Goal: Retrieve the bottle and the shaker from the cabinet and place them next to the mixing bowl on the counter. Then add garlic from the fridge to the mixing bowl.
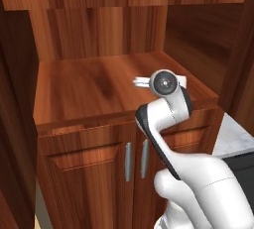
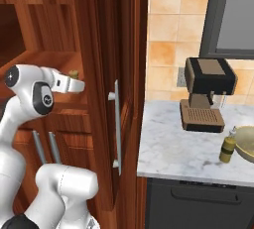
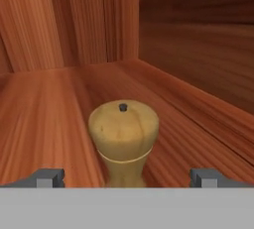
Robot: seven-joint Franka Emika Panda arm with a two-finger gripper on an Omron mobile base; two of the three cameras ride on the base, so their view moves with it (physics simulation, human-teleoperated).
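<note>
Hand view, end effector [image 3: 126, 177] open w/ shaker [image 3: 124, 141] btwn tips, cabinet [image 3: 59, 20] walls close behind.

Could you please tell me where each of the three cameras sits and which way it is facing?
Left base view: behind-left, looking down at the cabinet shelf; the arm shows.
Right base view: behind-right, facing the counter, bottle and mixing bowl; the arm shows.
Hand view: on the hand, facing the shaker; the fingertips show.
Both base views share the cabinet.
</note>
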